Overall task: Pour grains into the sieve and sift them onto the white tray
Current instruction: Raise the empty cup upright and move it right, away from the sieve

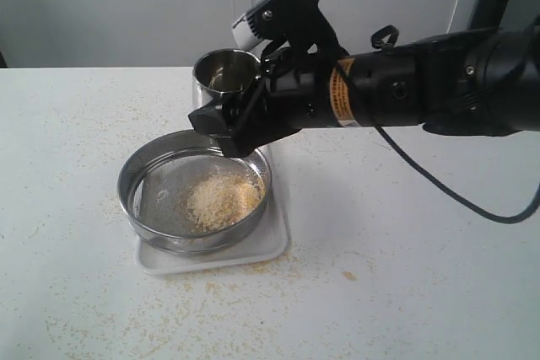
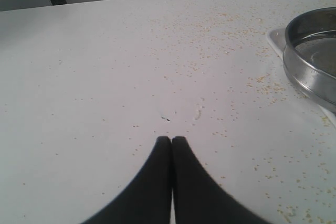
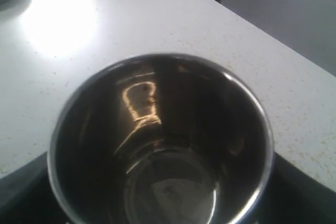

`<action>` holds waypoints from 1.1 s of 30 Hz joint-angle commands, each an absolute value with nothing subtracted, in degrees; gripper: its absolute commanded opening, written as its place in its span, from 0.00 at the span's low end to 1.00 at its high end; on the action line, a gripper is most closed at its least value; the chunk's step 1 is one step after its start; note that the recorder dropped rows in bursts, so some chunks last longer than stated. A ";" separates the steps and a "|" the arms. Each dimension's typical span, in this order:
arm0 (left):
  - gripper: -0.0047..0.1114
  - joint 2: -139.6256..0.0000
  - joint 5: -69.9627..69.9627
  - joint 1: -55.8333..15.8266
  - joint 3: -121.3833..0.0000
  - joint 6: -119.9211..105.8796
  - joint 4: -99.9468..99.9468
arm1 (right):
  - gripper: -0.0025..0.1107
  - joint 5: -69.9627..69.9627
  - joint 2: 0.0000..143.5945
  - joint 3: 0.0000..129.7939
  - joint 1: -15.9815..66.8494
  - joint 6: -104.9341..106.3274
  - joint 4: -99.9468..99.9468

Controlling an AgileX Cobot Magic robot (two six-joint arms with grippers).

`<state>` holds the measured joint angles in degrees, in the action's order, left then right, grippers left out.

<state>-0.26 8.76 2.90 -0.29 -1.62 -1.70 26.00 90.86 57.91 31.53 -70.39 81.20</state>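
The right gripper (image 1: 224,120) clasps the small steel cup (image 1: 226,70) between widely spread jaws, its dark fingers (image 3: 21,184) flanking the cup's wall in the wrist view. The cup stands upright and looks empty; its base is held well above the table (image 1: 405,259). The step in hand appears to be parking the emptied cup: it is best carried away from the sieve and then lowered, kept clear of the steel rim just below the jaws, and released only once it sits flat. Just beside and below the jaws, on the exterior camera's side, lies the sieve (image 1: 133,181), a heap of grains (image 1: 221,198) on its mesh, seated on the white tray (image 1: 272,249). The left gripper (image 2: 171,141) hangs pressed shut and empty over the table, the sieve well off to one side of its tips. Stray grains speckle the table.
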 commanded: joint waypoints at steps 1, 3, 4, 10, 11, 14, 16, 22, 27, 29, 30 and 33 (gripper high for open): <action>0.04 0.00 8.62 2.73 0.00 -1.53 -2.09 | 0.02 32.98 88.47 57.10 29.50 -70.70 81.99; 0.04 0.00 8.62 2.73 0.00 -1.53 -2.09 | 0.02 35.58 87.69 56.70 28.37 -70.70 81.99; 0.04 0.00 8.62 2.73 0.00 -1.53 -2.09 | 0.02 36.32 87.42 56.59 27.85 -70.70 81.99; 0.04 0.00 8.62 2.73 0.00 -1.53 -2.09 | 0.02 40.50 86.82 54.74 22.36 -70.88 80.62; 0.04 0.00 8.62 2.73 0.00 -1.53 -2.09 | 0.02 40.90 86.82 54.13 21.31 -70.88 80.19; 0.04 0.00 8.62 2.73 0.00 -1.53 -2.09 | 0.02 40.87 86.82 52.04 18.54 -70.88 78.65; 0.04 0.00 8.62 2.73 0.00 -1.53 -2.09 | 0.02 40.77 86.82 50.85 16.92 -70.88 76.89; 0.04 0.00 8.62 2.73 0.00 -1.53 -2.09 | 0.02 40.14 86.82 48.35 13.15 -70.47 73.17; 0.04 0.00 8.62 2.73 0.00 -1.53 -2.09 | 0.02 35.61 86.82 47.60 10.58 -69.67 69.64; 0.04 0.00 8.62 2.73 0.00 -1.53 -2.09 | 0.02 33.69 86.82 47.28 9.61 -69.27 67.11; 0.04 0.00 8.62 2.73 0.00 -1.53 -2.09 | 0.02 32.78 86.82 47.28 9.13 -69.00 66.27; 0.04 0.00 8.62 2.73 0.00 -1.53 -2.09 | 0.02 31.94 87.60 47.28 7.18 -67.29 63.33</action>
<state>-0.26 8.76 2.90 -0.29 -1.62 -1.70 32.47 87.51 47.45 8.59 -68.94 66.34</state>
